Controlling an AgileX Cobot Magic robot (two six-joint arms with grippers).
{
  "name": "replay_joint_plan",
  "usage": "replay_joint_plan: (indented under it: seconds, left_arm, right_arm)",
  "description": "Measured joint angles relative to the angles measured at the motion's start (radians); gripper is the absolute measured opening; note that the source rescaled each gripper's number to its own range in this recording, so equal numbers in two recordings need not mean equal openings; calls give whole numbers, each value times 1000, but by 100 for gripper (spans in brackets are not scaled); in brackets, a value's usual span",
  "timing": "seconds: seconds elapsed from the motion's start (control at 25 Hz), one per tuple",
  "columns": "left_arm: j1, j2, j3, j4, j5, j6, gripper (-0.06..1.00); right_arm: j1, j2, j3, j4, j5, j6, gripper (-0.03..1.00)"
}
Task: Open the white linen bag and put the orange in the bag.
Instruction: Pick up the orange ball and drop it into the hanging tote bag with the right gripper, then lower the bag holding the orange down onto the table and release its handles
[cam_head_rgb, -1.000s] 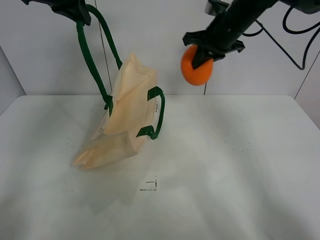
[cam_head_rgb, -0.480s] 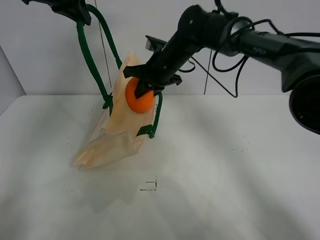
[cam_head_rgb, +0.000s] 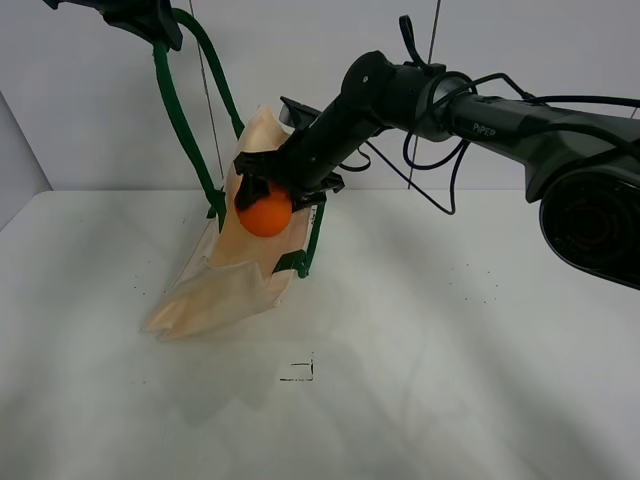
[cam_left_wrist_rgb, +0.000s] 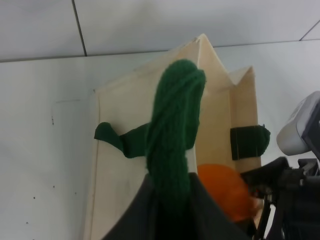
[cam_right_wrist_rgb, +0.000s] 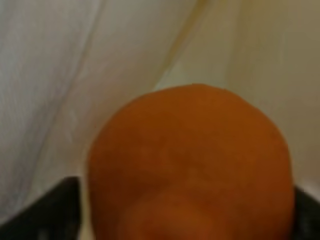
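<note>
Resting its lower end on the table (cam_head_rgb: 450, 330), the white linen bag (cam_head_rgb: 235, 285) hangs tilted below the left fingers (cam_left_wrist_rgb: 131, 220), which pinch its dark green handle (cam_left_wrist_rgb: 172, 115), leaving the mouth open. The right fingers (cam_right_wrist_rgb: 50, 212) clamp the orange (cam_head_rgb: 264, 213) just inside that mouth, against the cream cloth.

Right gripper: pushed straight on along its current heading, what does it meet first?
Probably the inner cloth of the white linen bag: the right gripper, shut on the orange, points into the open mouth. Depth is unclear.
</note>
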Motion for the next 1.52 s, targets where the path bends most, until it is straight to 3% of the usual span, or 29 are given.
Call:
replay_joint_plan:
  seconds: [0.12, 0.32, 0.4, 0.48, 0.72, 1.16, 1.52]
  left_arm:
    - [0, 0, 0, 0, 0, 0, 0]
    - [0, 0, 0, -2, 0, 0, 0]
    - [0, 0, 0, -1, 0, 0, 0]
    - [0, 0, 0, -1, 0, 0, 0]
    - [0, 0, 0, -1, 1, 0, 0]
    - [0, 0, 0, -1, 1, 1, 0]
    - [0, 0, 0, -1, 1, 1, 0]
  right_arm:
    - [0, 0, -18, -79, 42, 8, 98]
    - [0, 0, -145, -376, 231, 101, 100]
    - [-1, -6, -178, -494, 248, 150, 100]
    - [-12, -11, -185, -547, 256, 170, 100]
    - [-96, 6, -185, -562, 263, 159, 100]
    - [-423, 8, -185, -568, 265, 136, 100]
    - [-465, -22, -137, -538, 265, 127, 100]
